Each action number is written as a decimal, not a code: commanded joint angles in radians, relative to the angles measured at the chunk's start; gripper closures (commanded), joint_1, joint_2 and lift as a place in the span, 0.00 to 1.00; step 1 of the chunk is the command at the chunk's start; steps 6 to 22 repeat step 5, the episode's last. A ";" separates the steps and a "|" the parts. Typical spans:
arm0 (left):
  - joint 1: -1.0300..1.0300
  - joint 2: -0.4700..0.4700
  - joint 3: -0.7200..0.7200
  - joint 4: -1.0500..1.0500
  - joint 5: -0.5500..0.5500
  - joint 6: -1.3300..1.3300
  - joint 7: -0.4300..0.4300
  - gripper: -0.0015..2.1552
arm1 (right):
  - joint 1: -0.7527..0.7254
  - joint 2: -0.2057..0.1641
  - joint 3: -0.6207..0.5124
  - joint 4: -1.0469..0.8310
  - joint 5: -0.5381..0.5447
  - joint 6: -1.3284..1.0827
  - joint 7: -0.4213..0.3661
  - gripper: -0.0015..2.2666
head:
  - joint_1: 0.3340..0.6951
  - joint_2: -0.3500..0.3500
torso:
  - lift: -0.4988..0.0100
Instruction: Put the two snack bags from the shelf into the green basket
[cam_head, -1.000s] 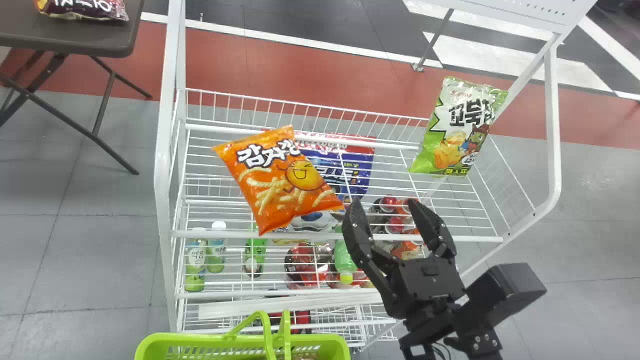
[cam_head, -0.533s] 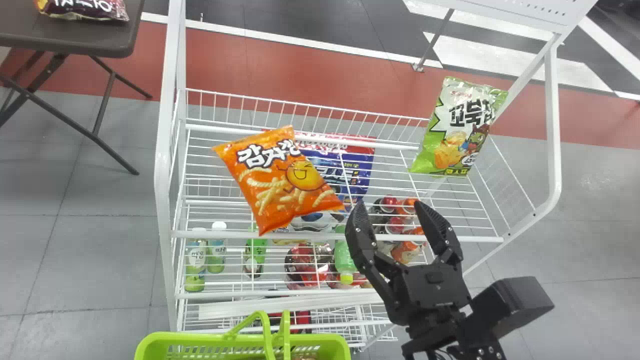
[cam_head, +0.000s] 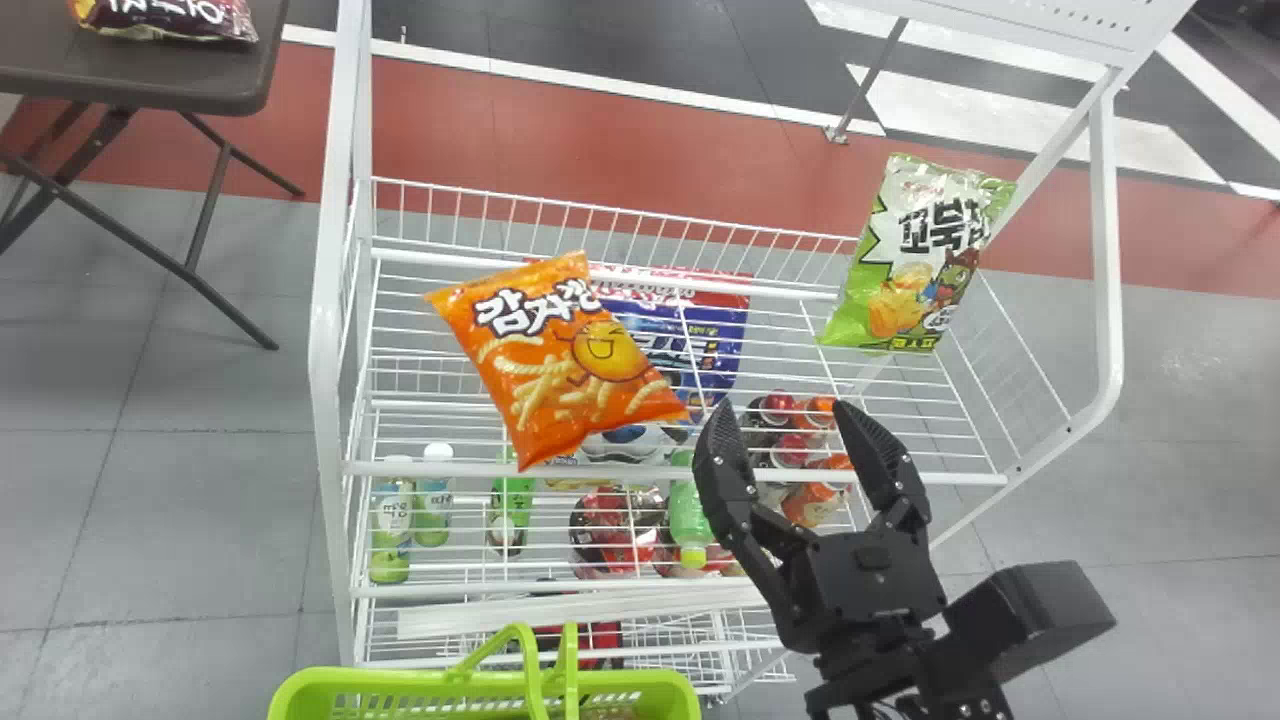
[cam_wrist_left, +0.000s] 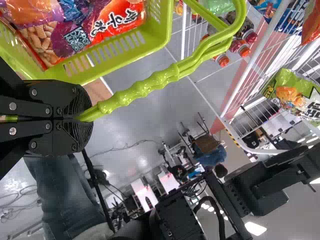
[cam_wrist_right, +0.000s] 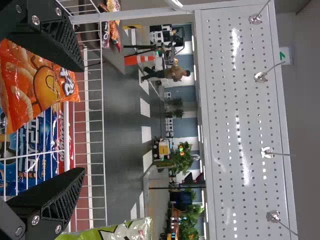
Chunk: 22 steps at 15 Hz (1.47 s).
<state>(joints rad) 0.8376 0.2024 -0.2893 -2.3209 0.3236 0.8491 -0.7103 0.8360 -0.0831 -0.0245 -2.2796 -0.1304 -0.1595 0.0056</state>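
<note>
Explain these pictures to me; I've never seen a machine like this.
This is a two-armed robot. The head view looks down from its head; each wrist view looks out from one arm. On the white wire shelf are an orange snack bag and a green-and-white snack bag. The right pincer is open and holds nothing. The left pincer grips the handle of the green basket, which has snack packets inside.
</note>
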 joint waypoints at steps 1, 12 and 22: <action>0.000 0.000 0.002 0.000 0.000 0.000 -0.005 0.77 | 0.000 0.000 0.002 0.000 0.000 -0.007 -0.001 0.05 | 1.00 0.00 | 0.96; 0.000 0.000 0.004 0.000 0.002 0.000 -0.005 0.77 | 0.005 0.000 0.002 0.000 0.000 -0.019 -0.001 0.05 | 1.00 0.00 | 0.96; 0.000 0.000 0.004 0.000 0.002 0.000 -0.005 0.77 | 0.005 0.000 0.002 0.000 0.000 -0.019 -0.001 0.05 | 1.00 0.00 | 0.96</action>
